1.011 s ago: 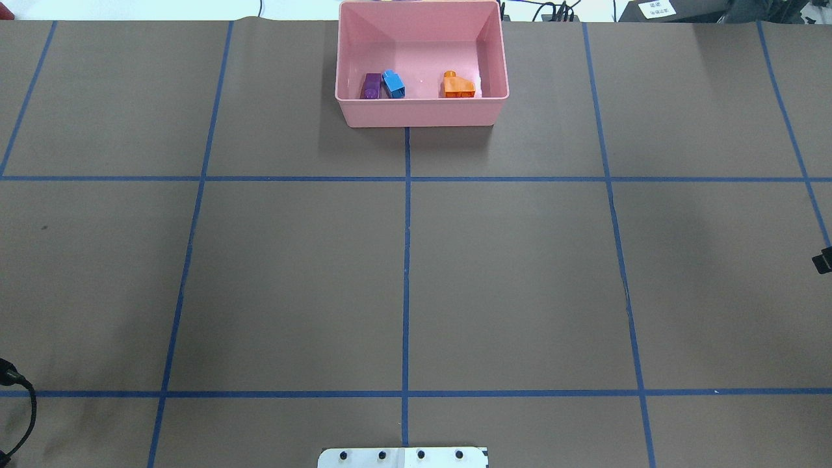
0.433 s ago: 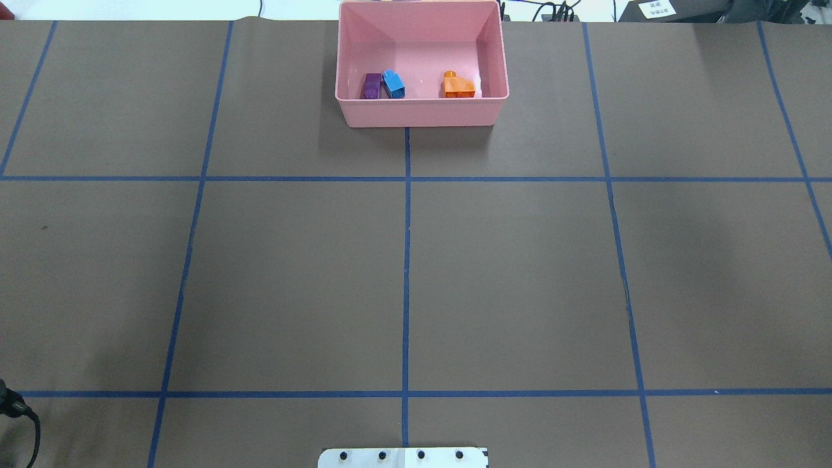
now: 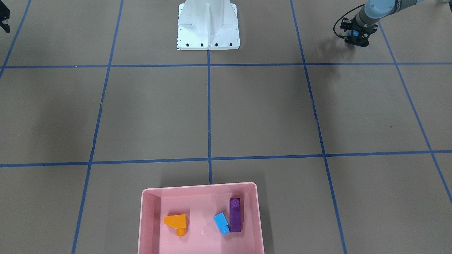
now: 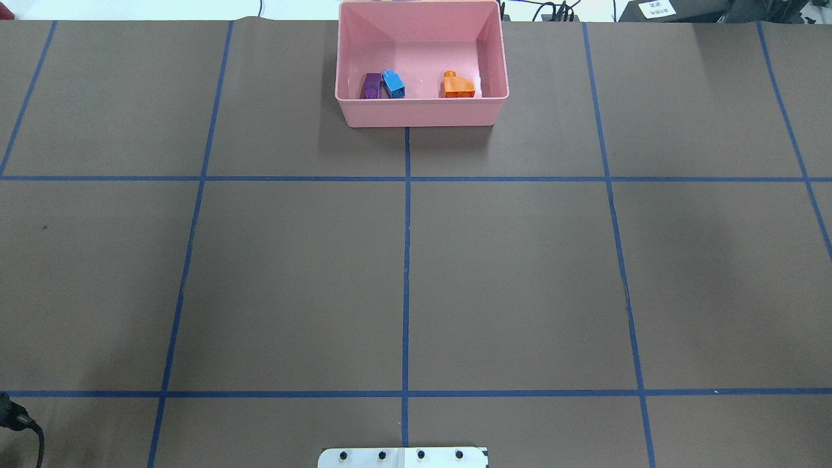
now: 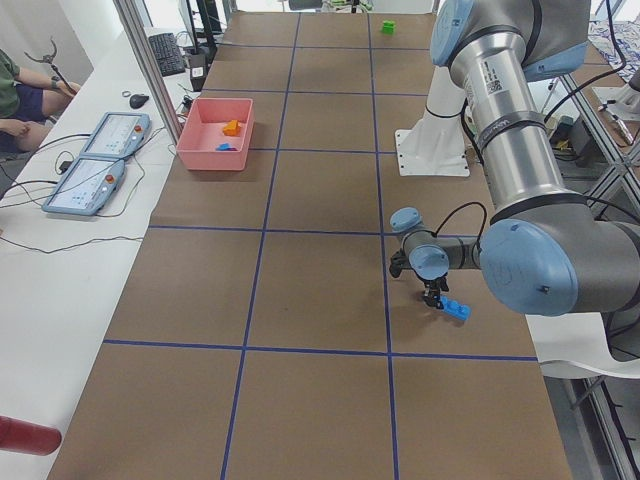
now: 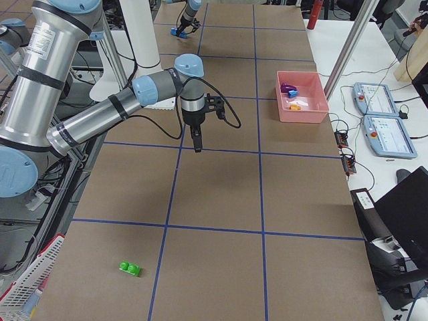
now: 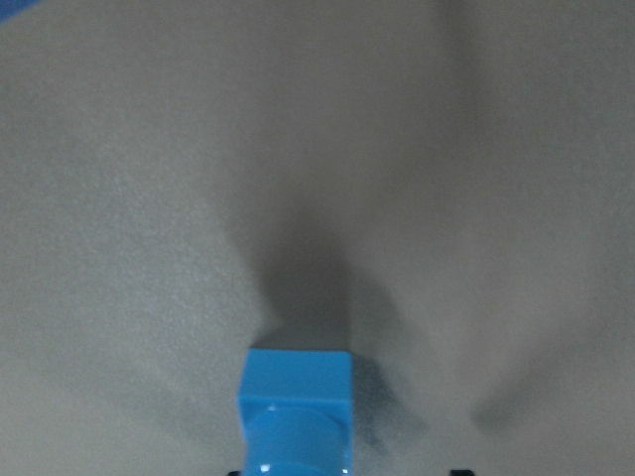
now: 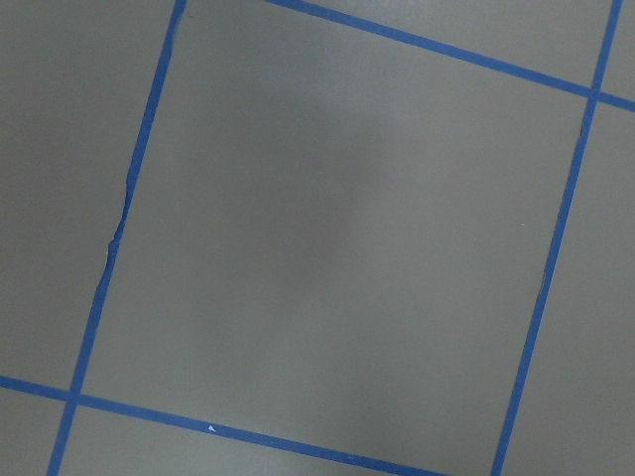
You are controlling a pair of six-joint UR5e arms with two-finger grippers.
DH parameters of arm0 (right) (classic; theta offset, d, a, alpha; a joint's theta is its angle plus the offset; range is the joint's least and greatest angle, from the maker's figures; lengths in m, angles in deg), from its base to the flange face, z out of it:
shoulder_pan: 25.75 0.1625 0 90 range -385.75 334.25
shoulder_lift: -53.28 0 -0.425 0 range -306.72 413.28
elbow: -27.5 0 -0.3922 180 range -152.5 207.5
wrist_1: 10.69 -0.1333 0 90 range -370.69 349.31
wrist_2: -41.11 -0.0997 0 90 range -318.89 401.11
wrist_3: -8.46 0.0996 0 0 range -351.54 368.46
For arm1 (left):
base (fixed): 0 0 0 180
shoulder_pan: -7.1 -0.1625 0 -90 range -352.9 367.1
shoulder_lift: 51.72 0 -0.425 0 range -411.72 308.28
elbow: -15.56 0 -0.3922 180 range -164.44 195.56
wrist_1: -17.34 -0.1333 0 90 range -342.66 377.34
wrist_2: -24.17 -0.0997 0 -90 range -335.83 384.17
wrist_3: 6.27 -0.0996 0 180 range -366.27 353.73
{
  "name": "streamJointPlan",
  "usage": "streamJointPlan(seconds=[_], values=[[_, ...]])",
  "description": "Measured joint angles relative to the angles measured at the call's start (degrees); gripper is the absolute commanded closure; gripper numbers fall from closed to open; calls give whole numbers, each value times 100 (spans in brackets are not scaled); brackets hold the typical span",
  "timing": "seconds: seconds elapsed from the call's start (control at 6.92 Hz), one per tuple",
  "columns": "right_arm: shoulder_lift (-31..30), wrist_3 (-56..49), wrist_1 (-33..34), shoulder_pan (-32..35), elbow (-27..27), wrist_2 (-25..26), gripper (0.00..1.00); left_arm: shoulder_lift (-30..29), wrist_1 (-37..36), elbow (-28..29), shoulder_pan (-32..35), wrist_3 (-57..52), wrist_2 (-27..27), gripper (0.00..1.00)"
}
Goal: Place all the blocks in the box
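Note:
The pink box (image 4: 421, 120) (image 3: 141, 218) stands at the table's far middle edge. It holds an orange sloped block (image 4: 458, 86) (image 3: 176, 221), a small blue cube (image 4: 393, 83) (image 3: 221, 222) and a purple bar (image 4: 371, 86) (image 3: 235, 215). The long blue bar (image 5: 457, 309) (image 7: 296, 412) lies on the table near the robot's left. My left gripper (image 3: 356, 37) (image 5: 433, 295) is low over one end of it, open, with its fingers straddling the bar. A green block (image 6: 130, 269) (image 5: 387, 27) lies far out on the robot's right. My right gripper (image 6: 196, 144) hangs above bare table; its jaw state is unclear.
The white robot base (image 3: 208, 31) (image 4: 403, 457) stands at the near middle. Blue tape lines grid the brown table. Two tablets (image 5: 100, 165) and a seated person (image 5: 15, 90) are on the side bench beyond the box. A red cylinder (image 5: 25, 437) lies at the bench corner.
The right gripper's tip has left the overhead view at the right edge. The left arm's cable has slid down the left edge. The blocks in the box have not moved.

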Motion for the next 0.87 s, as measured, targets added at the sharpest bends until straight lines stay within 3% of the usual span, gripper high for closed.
streamJointPlan(seconds=[0.14,0.43,0.58,0.87], values=[[10,0,0,6,3,-4,1,0,0,38,-10,-1,-4,41],[21,0,0,21,6,-6,1,0,-1,63,-15,-4,-10,87],[23,0,0,26,6,-7,1,0,-1,62,-15,-5,-12,100],[27,0,0,36,6,-7,1,5,4,-22,-9,-4,-34,100]])
